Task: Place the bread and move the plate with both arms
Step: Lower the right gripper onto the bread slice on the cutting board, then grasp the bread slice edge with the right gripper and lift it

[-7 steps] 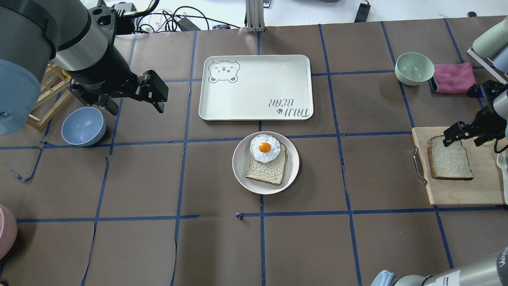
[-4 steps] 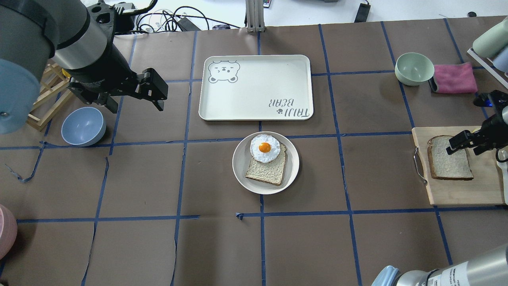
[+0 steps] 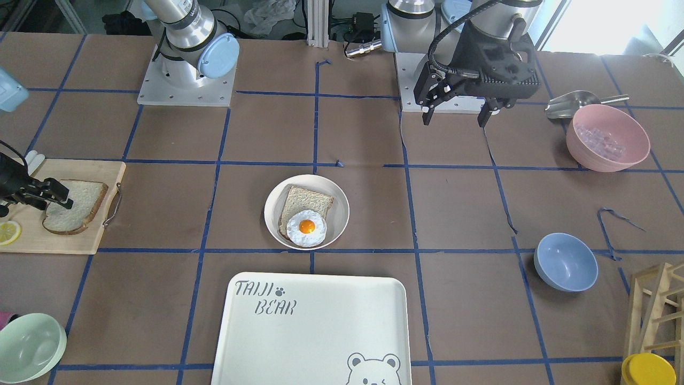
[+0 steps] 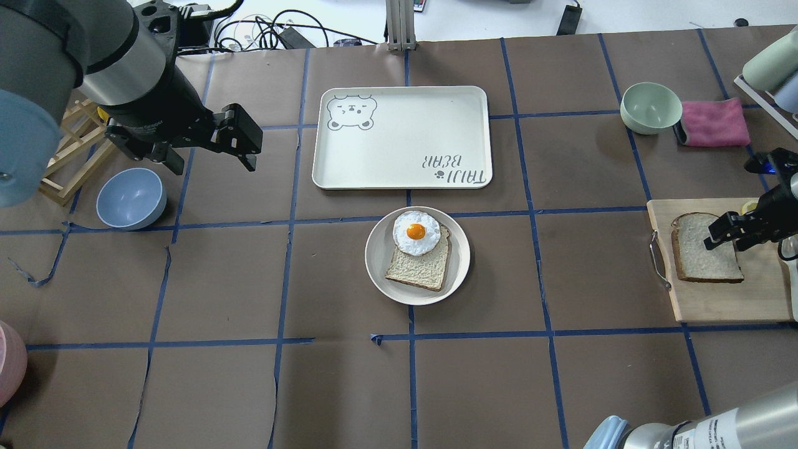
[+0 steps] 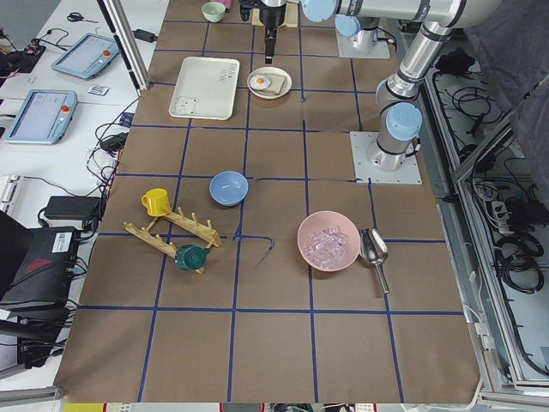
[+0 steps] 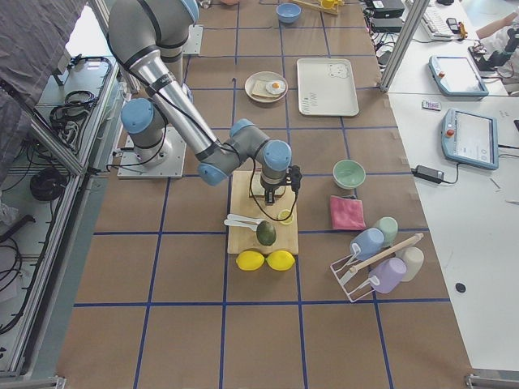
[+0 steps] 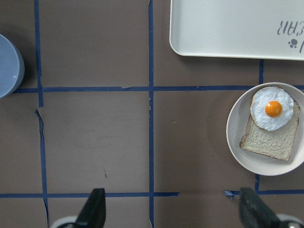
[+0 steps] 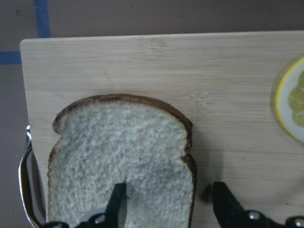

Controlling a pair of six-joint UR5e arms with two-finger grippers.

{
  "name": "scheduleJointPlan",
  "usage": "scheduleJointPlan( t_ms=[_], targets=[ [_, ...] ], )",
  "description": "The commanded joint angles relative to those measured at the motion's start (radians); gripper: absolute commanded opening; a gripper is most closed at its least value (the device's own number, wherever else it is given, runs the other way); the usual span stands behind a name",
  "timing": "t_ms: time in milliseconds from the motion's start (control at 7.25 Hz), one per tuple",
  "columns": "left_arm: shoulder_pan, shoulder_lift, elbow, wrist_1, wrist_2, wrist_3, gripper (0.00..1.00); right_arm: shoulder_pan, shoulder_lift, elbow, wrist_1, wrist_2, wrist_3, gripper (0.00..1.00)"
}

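The bread (image 4: 703, 248), a thick pale slice with a dark crust, lies flat on a wooden cutting board (image 4: 717, 299) at the table's right. My right gripper (image 4: 726, 240) is open low over it. In the right wrist view (image 8: 169, 206) one finger is over the crumb (image 8: 118, 156) and the other over the board beside the crust. The cream plate (image 4: 377, 255) sits mid-table and holds a thinner tan slice (image 4: 419, 268) with a fried egg (image 4: 416, 232). My left gripper (image 4: 212, 163) is open and empty, high at the left.
A white "TAIJI BEAR" tray (image 4: 402, 137) lies just beyond the plate. A mint-green bowl (image 4: 650, 107) and a pink cloth (image 4: 714, 121) sit at the far right. A blue bowl (image 4: 131, 197) is below the left gripper. A lemon slice (image 8: 292, 102) lies on the board.
My right gripper has moved from the bread's far corner toward its right edge and nearer the robot. The left gripper has stayed in place. The bread and plate have not moved.
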Motion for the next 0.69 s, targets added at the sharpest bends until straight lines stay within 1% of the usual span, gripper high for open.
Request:
scheduleJointPlan(
  t_ms=[0, 138, 414, 552],
  targets=[
    [0.0, 0.001, -0.002, 0.0, 0.0, 0.002, 1.0, 0.0, 0.001, -0.002, 0.001, 0.003, -0.005, 0.37],
    [-0.001, 0.003, -0.005, 0.0, 0.002, -0.002, 1.0, 0.0, 0.001, -0.002, 0.001, 0.003, -0.008, 0.29],
    [-0.001, 0.003, -0.005, 0.0, 0.0, 0.001, 1.0, 0.0, 0.0, -0.002, 0.001, 0.004, -0.008, 0.08],
    [0.0, 0.003, -0.005, 0.0, 0.002, -0.001, 1.0, 0.0, -0.003, -0.003, 0.002, 0.003, -0.009, 0.0]
  ],
)
